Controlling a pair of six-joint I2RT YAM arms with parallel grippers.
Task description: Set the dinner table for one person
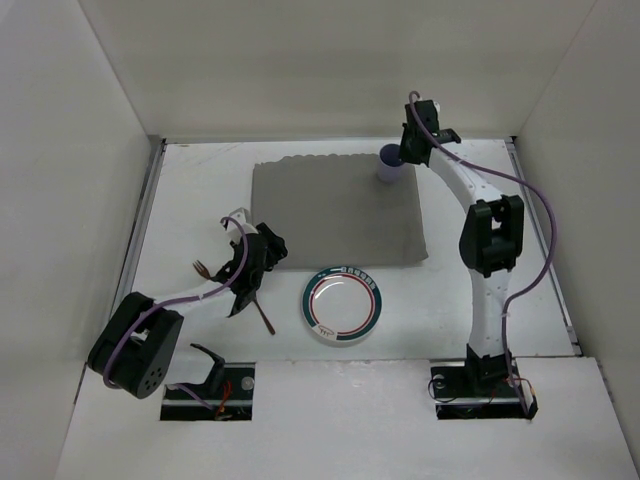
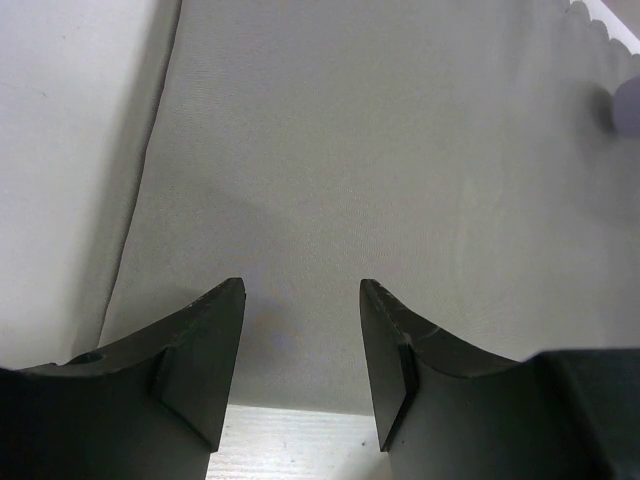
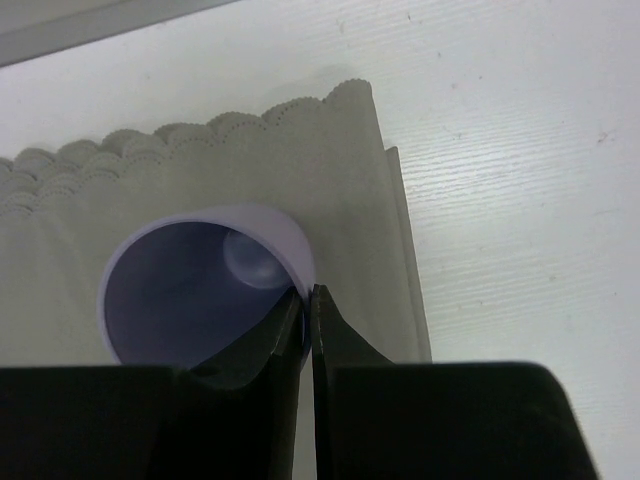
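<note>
The worktop [image 1: 560, 250] is the big white slab that fills the floor of the white-walled enclosure, with both arm bases bolted at its near edge and everything else lying on it. A grey cloth placemat [image 1: 335, 210] is spread over its far middle, its far edge scalloped.

The right arm reaches to the placemat's far right corner, where a pale purple cup [image 1: 390, 165] stands upright on the cloth. In the right wrist view the right claw [image 3: 308, 292] is pinched almost fully together on the right side of the cup's [image 3: 200, 290] rim, with one finger inside the mouth and one outside, so it has hold of the thin wall. Bare worktop [image 3: 520, 150] shows just to the right of the placemat [image 3: 150, 190].

The left arm lies low across the near left of the worktop. Its left claw [image 1: 268, 245] sits at the placemat's near left corner. In the left wrist view the left claw [image 2: 300, 285] stands wide apart with nothing between the fingers — only grey cloth [image 2: 380, 150] beyond them and a strip of worktop [image 2: 290, 440] below. I cannot tell whether the fingertips touch the cloth.

A round white plate [image 1: 342, 305] with a red and green ringed rim rests on the worktop just near of the placemat's near edge, apart from both claws. A fork [image 1: 202, 268] lies beside the left arm, and a brown-handled utensil [image 1: 263, 312] lies between that arm and the plate — its head is hidden under the arm.
</note>
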